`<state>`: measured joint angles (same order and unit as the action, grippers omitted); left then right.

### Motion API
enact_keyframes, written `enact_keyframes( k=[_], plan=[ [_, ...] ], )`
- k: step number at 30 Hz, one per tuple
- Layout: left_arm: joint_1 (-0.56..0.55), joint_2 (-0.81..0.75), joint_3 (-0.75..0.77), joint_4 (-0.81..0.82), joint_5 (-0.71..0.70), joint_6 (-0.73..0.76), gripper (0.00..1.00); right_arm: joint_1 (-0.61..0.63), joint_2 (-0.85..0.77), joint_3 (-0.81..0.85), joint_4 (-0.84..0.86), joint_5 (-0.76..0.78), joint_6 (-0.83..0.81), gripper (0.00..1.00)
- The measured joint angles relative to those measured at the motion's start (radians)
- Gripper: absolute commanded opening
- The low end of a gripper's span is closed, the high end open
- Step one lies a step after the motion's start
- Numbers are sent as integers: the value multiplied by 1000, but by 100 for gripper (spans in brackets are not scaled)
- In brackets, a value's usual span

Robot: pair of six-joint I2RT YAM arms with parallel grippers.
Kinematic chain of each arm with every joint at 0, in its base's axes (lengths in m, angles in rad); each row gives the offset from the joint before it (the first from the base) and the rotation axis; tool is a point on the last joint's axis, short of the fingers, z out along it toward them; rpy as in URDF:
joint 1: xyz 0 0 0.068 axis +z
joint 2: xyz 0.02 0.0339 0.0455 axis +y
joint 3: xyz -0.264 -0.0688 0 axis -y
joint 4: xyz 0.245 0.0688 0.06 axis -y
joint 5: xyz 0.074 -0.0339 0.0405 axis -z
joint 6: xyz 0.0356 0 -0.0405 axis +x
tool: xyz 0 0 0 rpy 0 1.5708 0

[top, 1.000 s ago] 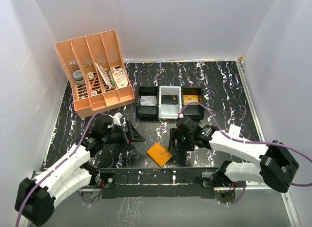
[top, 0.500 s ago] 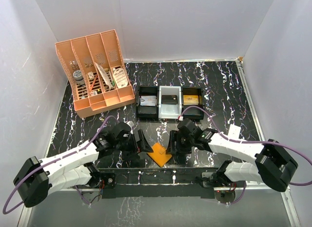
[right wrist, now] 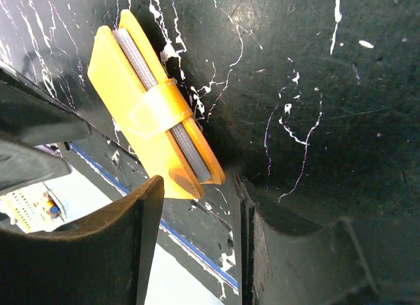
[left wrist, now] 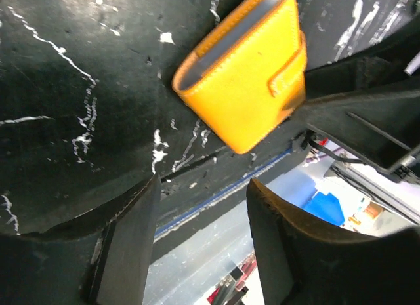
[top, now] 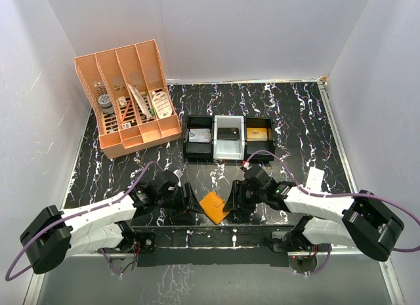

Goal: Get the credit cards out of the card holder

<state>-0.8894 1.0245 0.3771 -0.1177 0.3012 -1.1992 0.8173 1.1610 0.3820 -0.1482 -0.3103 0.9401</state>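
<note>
The orange card holder [top: 214,206] lies shut on the black marbled table near its front edge, with its strap tab [right wrist: 161,108] fastened. A grey edge [right wrist: 172,124] shows between its halves; the credit cards themselves are hidden inside. My left gripper [top: 191,201] is low at the holder's left side, open. In the left wrist view the holder [left wrist: 246,75] lies just beyond the left gripper [left wrist: 203,183], with nothing between the fingers. My right gripper [top: 231,201] is at the holder's right side, open. One corner of the holder sits right at the mouth of the right gripper [right wrist: 199,187].
A large orange slotted organizer [top: 128,98] stands at the back left. A row of black and white trays [top: 228,140] with small items sits behind the grippers. The table's front edge [right wrist: 197,252], marked by a blue line, runs close to the holder. White walls enclose the table.
My left arm has swung right and down to the holder's left side. My right gripper has dropped closer to it. Both grippers have narrowed. The holder has stayed in place.
</note>
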Motion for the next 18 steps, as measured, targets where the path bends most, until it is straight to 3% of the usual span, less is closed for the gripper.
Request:
enact_keyframes(
  k=[8,13,18],
  plan=[
    [-14,116,-5,58,-74,-43,43,0,-37,-79,112,-6,83,37],
    [-27,144,-23,138,-85,-58,35,0,-41,-111,175,-32,133,41],
    [-38,149,-44,192,-101,-62,33,0,-40,-135,235,-53,194,31]
  ],
)
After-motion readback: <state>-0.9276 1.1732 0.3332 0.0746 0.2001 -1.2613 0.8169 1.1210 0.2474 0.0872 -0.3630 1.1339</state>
